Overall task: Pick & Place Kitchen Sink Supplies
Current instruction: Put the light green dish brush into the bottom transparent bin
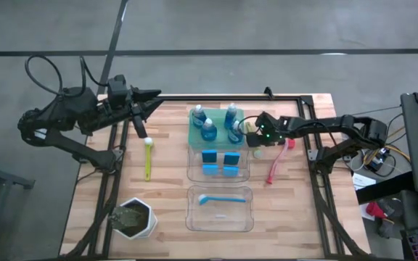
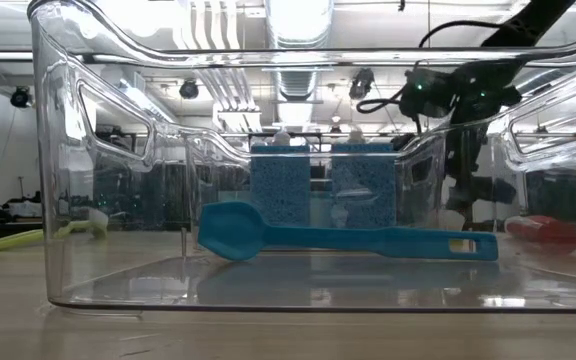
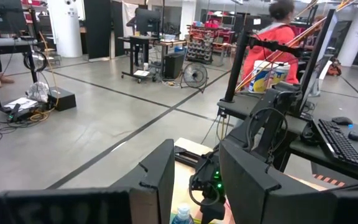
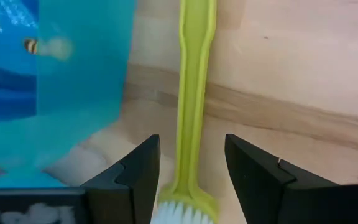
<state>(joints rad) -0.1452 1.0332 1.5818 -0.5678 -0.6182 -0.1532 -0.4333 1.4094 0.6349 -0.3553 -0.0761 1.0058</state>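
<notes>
From above, the right hand point(image 1: 257, 138) is low over the wooden counter point(image 1: 165, 196), just beside the flat green tray point(image 1: 192, 138) that holds small clear bottles of blue liquid with white caps point(image 1: 208, 129). The left hand point(image 1: 149, 98) waits at the far left edge of the counter. From the low side view, a long blue plastic spoon point(image 2: 348, 240) lies flat in a clear plastic bin point(image 2: 58, 200). The left wrist view shows the left hand's fingers apart with nothing in them. The right wrist view shows the right hand's fingers wide, one on each side of a thin yellow-green plastic brush with white bristles point(image 4: 196, 93), which lies flat on the counter. I think this brush is light and stiff but smooth and skinny, so it may slip or spin. The best place to pinch looks like the handle, close to the bristle end.
</notes>
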